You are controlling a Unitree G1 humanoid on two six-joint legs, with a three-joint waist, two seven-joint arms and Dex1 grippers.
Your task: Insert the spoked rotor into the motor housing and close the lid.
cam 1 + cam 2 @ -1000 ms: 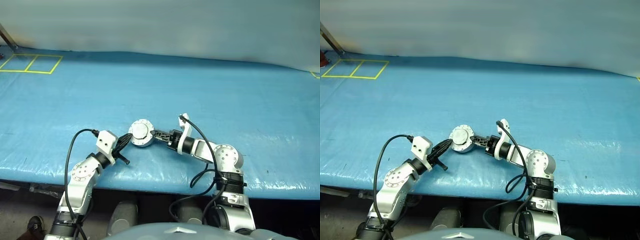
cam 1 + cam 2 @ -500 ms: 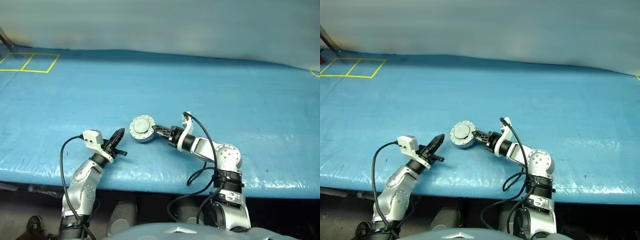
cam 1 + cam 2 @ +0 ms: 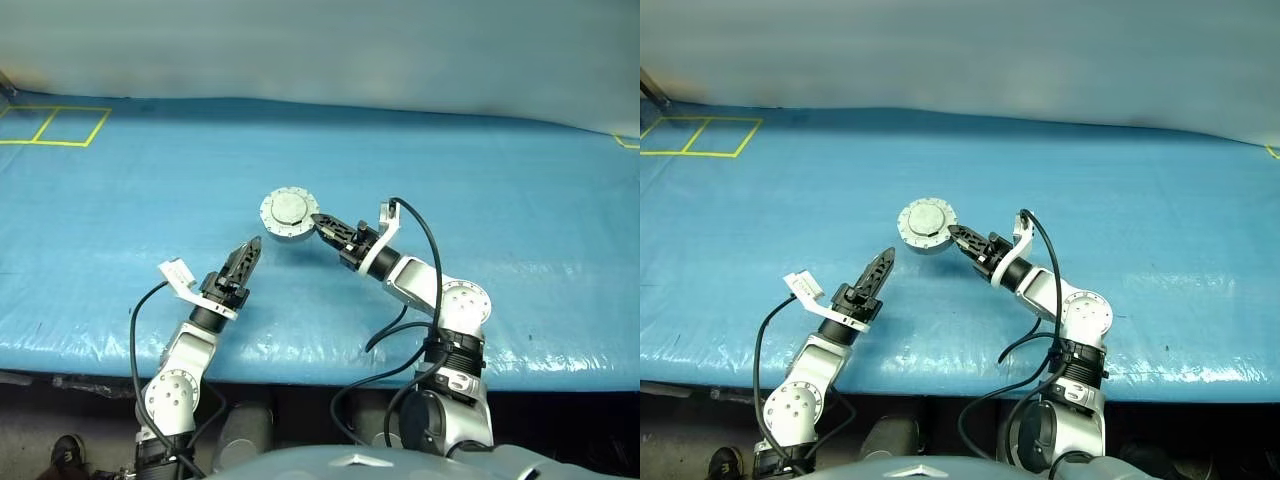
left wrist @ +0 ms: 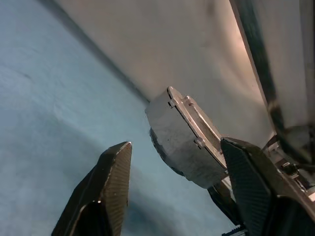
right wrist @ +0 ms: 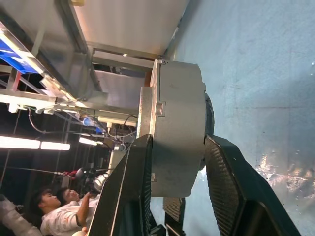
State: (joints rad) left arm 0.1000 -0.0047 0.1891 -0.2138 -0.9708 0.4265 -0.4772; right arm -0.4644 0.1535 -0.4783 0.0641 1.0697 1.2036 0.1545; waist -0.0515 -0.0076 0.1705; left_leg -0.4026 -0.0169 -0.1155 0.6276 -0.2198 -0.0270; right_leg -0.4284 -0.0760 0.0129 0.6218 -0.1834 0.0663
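While the right gripper (image 3: 318,222) pinches the motor housing (image 3: 289,214) by its edge, the round silver-grey case hangs clear of the blue counter (image 3: 500,200), roughly over the middle of it and nearer the front edge than the back. The case is closed: the lid (image 3: 926,219) sits on it, its plain pale face with small dots round the rim turned up toward the head camera. From the right wrist, the two black fingers (image 5: 129,196) press on opposite flat faces of the case, one on the lid side and one on the underside, with the thick grey wall of the housing between them. The left gripper (image 3: 250,250) is well apart from the housing, lower and toward the front left of the counter, low at the surface and pointing about level and inward at the case. Its fingers (image 4: 110,182) stand spread with nothing between them; in the left wrist view the housing (image 4: 184,140) shows beyond them, tilted on edge, with the small tabs of the lid rim along its upper side. A yellow taped rectangle (image 3: 55,125) marks the far left corner of the counter. A pale wall (image 3: 320,45) runs behind the back edge. A seated person (image 5: 56,211) is seen in the right wrist view, far off under strip lights.
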